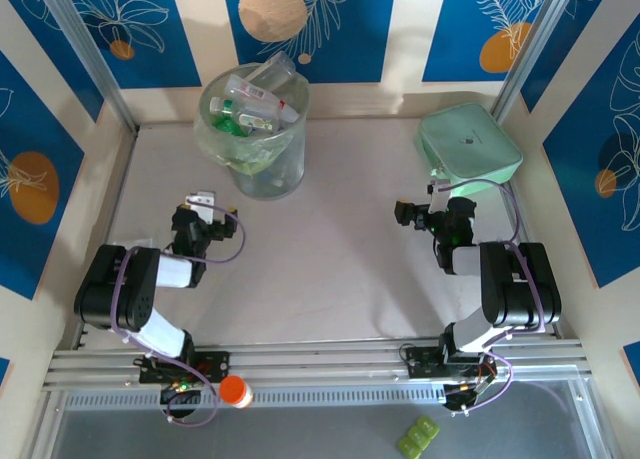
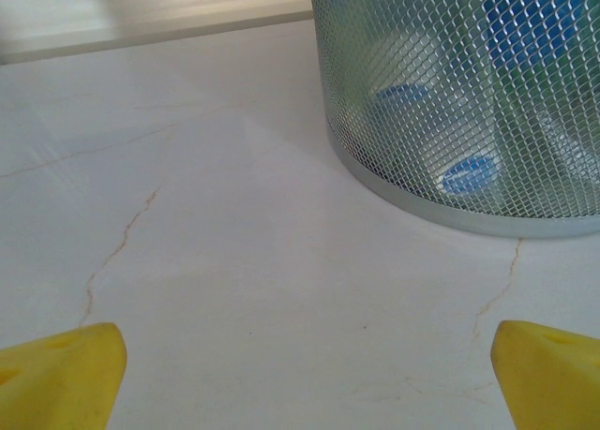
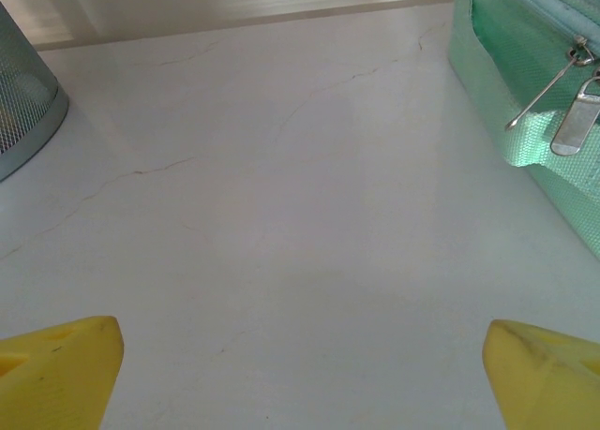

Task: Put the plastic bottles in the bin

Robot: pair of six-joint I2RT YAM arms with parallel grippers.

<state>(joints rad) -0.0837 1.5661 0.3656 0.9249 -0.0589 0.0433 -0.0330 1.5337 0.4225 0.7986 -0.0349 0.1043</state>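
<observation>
The bin (image 1: 268, 174) stands just ahead-right of my left claw (image 2: 300, 374); every bottle (image 1: 255, 99) I can see but a clear one by my left arm lies heaped inside. Left claw and right claw (image 3: 300, 374) spread wide, empty. Judgement: loading looks unfinished; next, pick up that clear bottle.

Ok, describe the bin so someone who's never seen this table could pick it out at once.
On the pale table, look toward the back left. The bin is the tall round container lined with a green bag and piled with plastic bottles. Its neighbour, the mint-green case at back right, is flat and squarish.
</observation>
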